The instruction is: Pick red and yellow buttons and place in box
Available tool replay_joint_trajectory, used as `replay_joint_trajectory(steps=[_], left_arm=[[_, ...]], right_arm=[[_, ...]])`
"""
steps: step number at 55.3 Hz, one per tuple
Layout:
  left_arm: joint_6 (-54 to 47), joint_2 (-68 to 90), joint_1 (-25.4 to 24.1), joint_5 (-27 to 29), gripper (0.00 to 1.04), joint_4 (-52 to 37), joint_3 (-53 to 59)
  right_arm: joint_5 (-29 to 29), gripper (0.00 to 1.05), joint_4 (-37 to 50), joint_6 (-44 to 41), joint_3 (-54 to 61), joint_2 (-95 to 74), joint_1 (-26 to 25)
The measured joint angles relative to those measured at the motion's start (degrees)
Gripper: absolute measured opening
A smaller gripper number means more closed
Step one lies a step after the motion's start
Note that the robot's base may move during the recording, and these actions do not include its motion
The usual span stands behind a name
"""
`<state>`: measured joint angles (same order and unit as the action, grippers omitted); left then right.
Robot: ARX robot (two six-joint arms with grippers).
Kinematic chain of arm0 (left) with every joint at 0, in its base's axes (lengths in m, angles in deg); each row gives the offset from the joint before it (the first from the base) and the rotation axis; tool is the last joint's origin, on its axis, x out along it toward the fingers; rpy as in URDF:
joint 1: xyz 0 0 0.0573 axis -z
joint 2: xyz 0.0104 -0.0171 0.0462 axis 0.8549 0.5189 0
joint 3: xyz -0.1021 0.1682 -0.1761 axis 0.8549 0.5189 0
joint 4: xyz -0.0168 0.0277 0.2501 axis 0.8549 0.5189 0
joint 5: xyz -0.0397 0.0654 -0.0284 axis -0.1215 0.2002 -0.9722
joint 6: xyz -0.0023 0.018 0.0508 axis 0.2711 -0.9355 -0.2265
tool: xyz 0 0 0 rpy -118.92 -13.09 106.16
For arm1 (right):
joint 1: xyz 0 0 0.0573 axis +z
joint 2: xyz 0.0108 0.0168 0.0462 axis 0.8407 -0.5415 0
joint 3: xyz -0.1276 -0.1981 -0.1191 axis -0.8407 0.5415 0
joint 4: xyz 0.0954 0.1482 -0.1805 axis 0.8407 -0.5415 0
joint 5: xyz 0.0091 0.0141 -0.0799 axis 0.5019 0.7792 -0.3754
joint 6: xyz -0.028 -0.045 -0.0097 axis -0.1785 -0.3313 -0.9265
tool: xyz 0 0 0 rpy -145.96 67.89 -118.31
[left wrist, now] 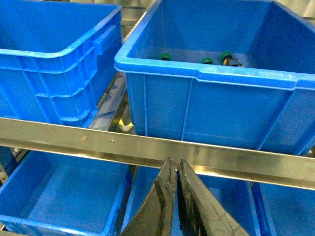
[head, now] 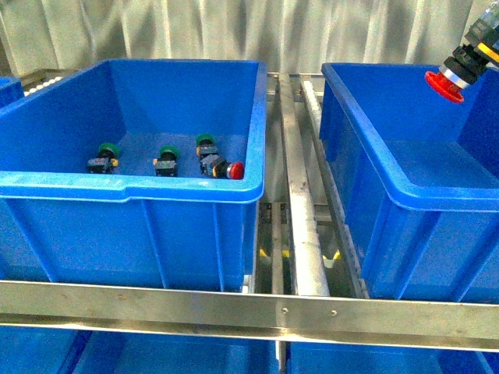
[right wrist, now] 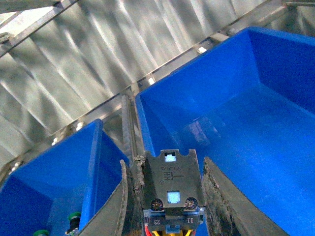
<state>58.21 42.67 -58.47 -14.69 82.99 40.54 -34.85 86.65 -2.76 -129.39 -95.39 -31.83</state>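
Note:
My right gripper hangs at the top right, above the right blue box, shut on the red button, whose red cap points down and to the left. In the right wrist view the fingers clamp the button's dark body over the box's bare floor. A second red button lies in the left blue crate near its front right corner. A yellow button is out of view. My left gripper is shut on nothing, low in front of the metal rail.
Three green-capped buttons lie in the left crate. A steel roller track runs between the two crates. A metal crossbar spans the front. More blue crates sit on the level below.

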Motion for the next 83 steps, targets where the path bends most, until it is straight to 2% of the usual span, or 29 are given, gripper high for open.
replay_joint_trajectory(steps=[6,12,15,27,45,67,79,83], left_arm=[[-0.02,0.00,-0.02,0.00,0.23,0.00,0.00],[-0.02,0.00,-0.02,0.00,0.52,0.00,0.00],[-0.02,0.00,-0.02,0.00,0.62,0.00,0.00],[-0.07,0.00,-0.02,0.00,0.98,0.00,0.00],[-0.15,0.00,-0.02,0.15,0.97,0.00,0.00],[-0.17,0.00,-0.02,0.04,0.97,-0.13,0.02],[-0.20,0.00,-0.13,-0.11,0.97,-0.11,0.02],[-0.20,0.00,-0.13,-0.11,0.97,-0.11,0.02]], right_arm=[[-0.17,0.25,-0.02,-0.07,0.04,0.39,0.00],[-0.79,0.25,0.07,-1.25,0.46,0.48,0.00],[-0.85,0.25,-0.68,-1.55,0.46,0.48,0.00],[-1.01,0.25,-0.61,-2.58,0.55,0.48,0.00],[-1.88,0.25,-0.90,-0.85,1.62,0.48,0.55],[-3.02,0.25,-1.33,0.17,4.68,4.04,-1.81],[-5.07,0.25,-0.22,-1.18,7.15,6.14,-3.89],[-2.95,0.25,1.27,-3.87,6.64,5.97,-4.37]])
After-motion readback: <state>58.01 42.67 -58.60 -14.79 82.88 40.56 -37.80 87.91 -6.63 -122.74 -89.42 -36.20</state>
